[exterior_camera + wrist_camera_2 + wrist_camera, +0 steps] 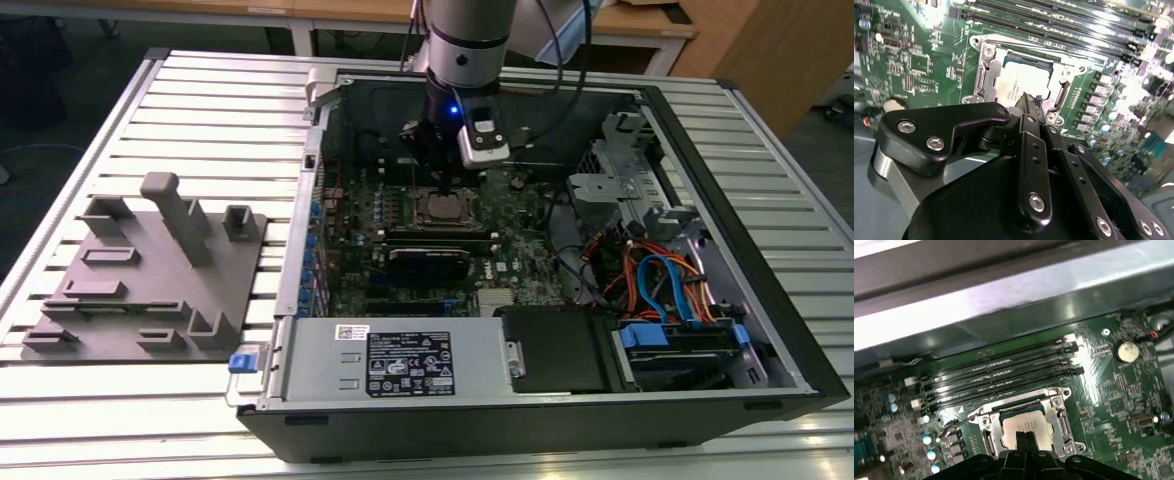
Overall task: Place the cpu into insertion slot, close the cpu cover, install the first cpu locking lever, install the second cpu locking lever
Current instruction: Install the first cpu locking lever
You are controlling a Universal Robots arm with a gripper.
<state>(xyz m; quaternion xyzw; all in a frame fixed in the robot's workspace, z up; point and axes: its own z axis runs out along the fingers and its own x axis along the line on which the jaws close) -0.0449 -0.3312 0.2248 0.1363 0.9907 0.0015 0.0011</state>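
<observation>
A big metal table point(200, 110) made of long silver strips holds everything. Two things sit right on it. An open black computer box point(534, 430) lies on its side with its inside facing up. It fills the middle of the table and the exterior view's right. Just beside it, on the exterior view's left, lies a flat grey plate point(134, 300). Small grey blocks and one tall grey post point(174, 210) stand up from the plate.
</observation>
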